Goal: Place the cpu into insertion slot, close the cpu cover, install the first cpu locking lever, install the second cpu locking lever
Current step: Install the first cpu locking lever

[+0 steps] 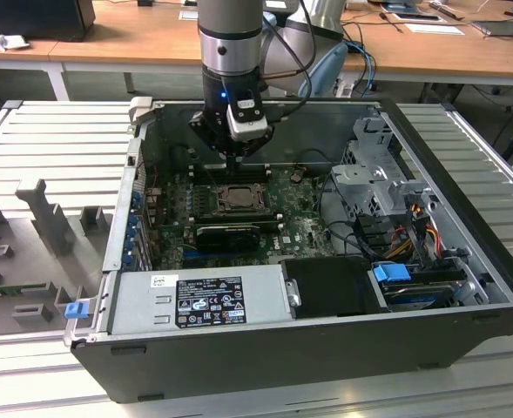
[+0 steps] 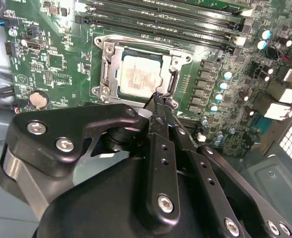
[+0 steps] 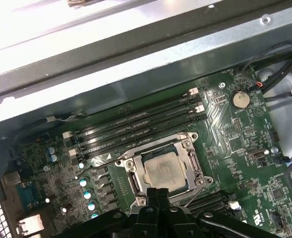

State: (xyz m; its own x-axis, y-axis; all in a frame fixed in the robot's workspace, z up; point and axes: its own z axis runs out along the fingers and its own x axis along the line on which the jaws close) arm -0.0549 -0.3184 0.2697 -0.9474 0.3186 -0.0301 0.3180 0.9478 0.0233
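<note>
The cpu (image 2: pixel 138 79) sits flat in the insertion slot (image 1: pixel 236 197). Its pale face shows through the square window of the cpu cover (image 2: pixel 107 64), which I see lying down on the socket frame in both wrist views. My gripper (image 2: pixel 158 96) hangs right at the socket's edge with its fingers (image 3: pixel 153 201) pressed together. The tips do not pinch the thin wire lever (image 3: pixel 198 193) beside them. In the first wrist view the long memory slots (image 3: pixel 141 124) run just beside the socket.

In the exterior view the slot lies directly under the arm, with a black card (image 1: pixel 227 233) just beside it toward 6 o'clock. Farther toward 6 o'clock is the grey power supply (image 1: pixel 199 300). The drive cage (image 1: pixel 380 174) stands well apart toward 3 o'clock. The open computer case (image 1: pixel 308 357) rests on a ribbed metal counter (image 1: pixel 56 139).
</note>
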